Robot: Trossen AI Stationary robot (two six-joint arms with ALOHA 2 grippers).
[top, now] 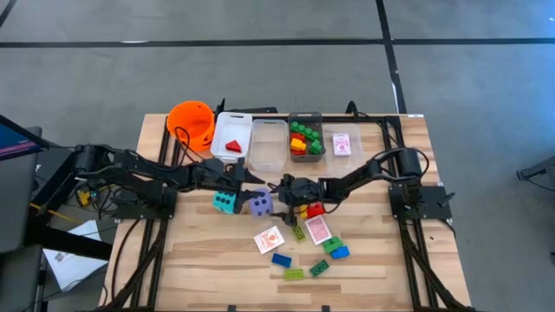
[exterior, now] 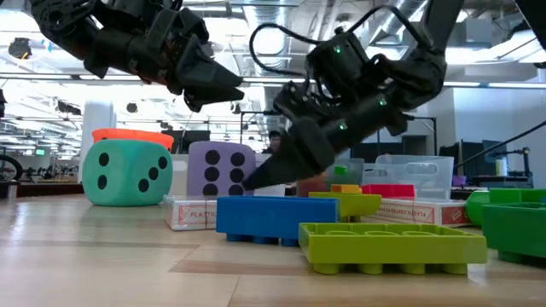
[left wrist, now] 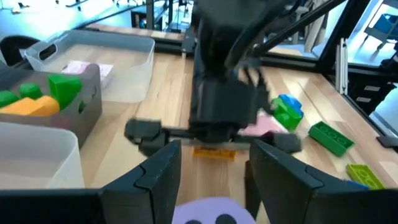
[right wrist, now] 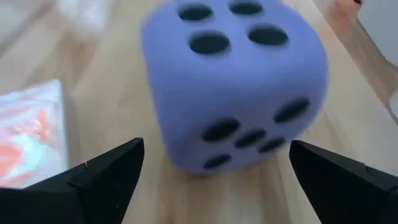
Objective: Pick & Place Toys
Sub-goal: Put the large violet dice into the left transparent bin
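Desk: light wood slats, both arms reach in toward the middle.

Far edge, left to right: orange bucket, clear bin with the red wedge inside, second clear bin, dark bin with green, yellow and red bricks, small clear bin holding a red-backed card pack.

Left arm comes in from the left. Left gripper hangs above the desk just far of the two dice, fingers part open, nothing between them; the purple die shows just below them in the left wrist view.

Right arm comes in from the right. Right gripper is low, just right of the purple die, fingers spread wide, aimed at the die; die sits in front of the gap, not pinched.

Teal die: on the desk, mid-left, just left of the purple die.
Purple die: on the desk, centre, near the right fingertips; contact can't be told.

Near side, loose on the desk: card, second card right of it, red brick and yellow brick under the right gripper, blue brick, lime brick, green brick, green-and-blue brick pair farthest right.
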